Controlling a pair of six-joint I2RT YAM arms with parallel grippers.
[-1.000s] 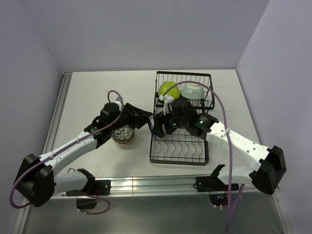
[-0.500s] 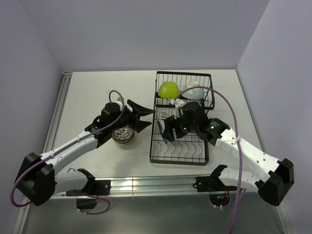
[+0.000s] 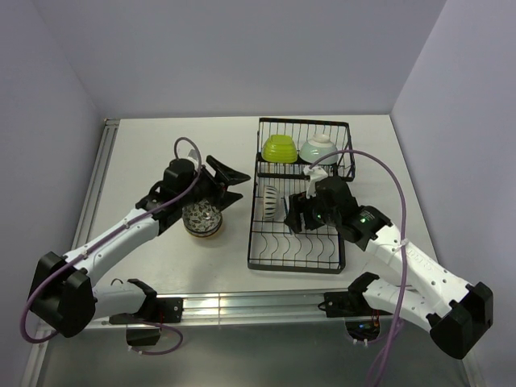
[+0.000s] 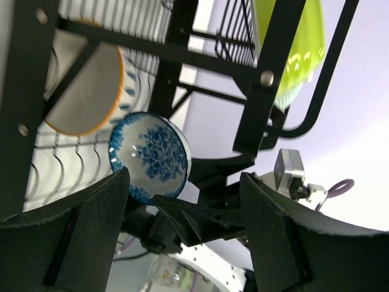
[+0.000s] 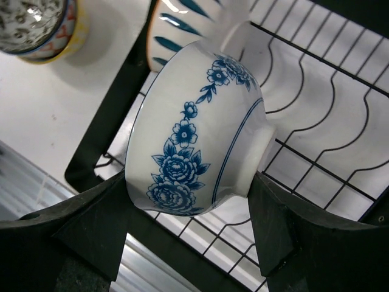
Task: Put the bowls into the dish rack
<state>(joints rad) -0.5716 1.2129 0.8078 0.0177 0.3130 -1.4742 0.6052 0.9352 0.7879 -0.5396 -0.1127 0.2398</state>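
The top external camera is mounted above and behind both arm bases, looking down and forward over the whole bench (image 3: 145,153) from afar. Each wrist camera looks out along its own jaws at close range: the left toward the dish rack (image 4: 267,91) ahead of them, the right down onto it. Both wrist views share the blue-flowered bowl (image 5: 194,134) between the right jaws.

Pretty bare setup tbh: a plain white table (image 3: 145,145) boxed in by three pale lavender walls, with the back wall (image 3: 242,56) at 12 o'clock, the left wall (image 3: 40,129) at 9 and the right wall (image 3: 472,121) at 3. A side rail (image 3: 97,173) in aluminium runs down the table's 9 o'clock edge, and a near rail (image 3: 250,302) sits along 6 o'clock. Light's soft and even, shadows faint.
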